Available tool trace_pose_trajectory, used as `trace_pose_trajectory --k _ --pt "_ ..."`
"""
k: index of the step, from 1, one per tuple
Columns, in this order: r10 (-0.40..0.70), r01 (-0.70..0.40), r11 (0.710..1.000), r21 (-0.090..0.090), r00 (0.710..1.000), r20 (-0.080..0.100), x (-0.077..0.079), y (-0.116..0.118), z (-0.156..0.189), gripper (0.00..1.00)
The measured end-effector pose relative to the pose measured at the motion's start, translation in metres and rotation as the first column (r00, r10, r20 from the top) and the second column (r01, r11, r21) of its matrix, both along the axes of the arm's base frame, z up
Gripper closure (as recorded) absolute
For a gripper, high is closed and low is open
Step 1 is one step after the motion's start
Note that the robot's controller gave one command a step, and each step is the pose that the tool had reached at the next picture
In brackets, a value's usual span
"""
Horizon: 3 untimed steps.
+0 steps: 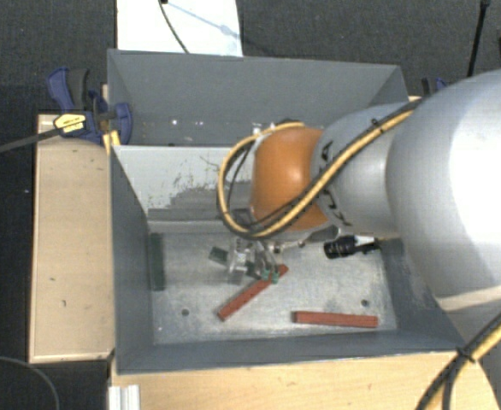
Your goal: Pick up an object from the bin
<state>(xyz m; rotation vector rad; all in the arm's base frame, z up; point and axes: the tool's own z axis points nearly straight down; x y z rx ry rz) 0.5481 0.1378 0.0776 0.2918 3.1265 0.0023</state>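
One slanted reddish-brown stick is lying in the middle of the bin; the gripper is hanging at its upper end. Whether it is open, closed or touching, nobody can tell.

The site was a robotics lab or test cell. A large silver arm, with an orange cover and exposed yellow cable at the wrist, reached into a grey metal bin. Dark carpet surrounded the bin. A loose black lead ran across the carpet at left.
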Motion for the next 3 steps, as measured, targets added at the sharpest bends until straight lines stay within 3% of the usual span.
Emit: trace_pose_trajectory --k 1,2,3 --pt "-0.001 0.001 1.000 0.000 1.000 0.000 0.0000 0.0000 0.0000 0.00" --pt "-0.003 0.003 1.000 0.000 1.000 0.000 0.0000 0.0000 0.0000 1.00" --pt "-0.005 0.005 1.000 0.000 1.000 0.000 0.0000 0.0000 0.0000 0.00"
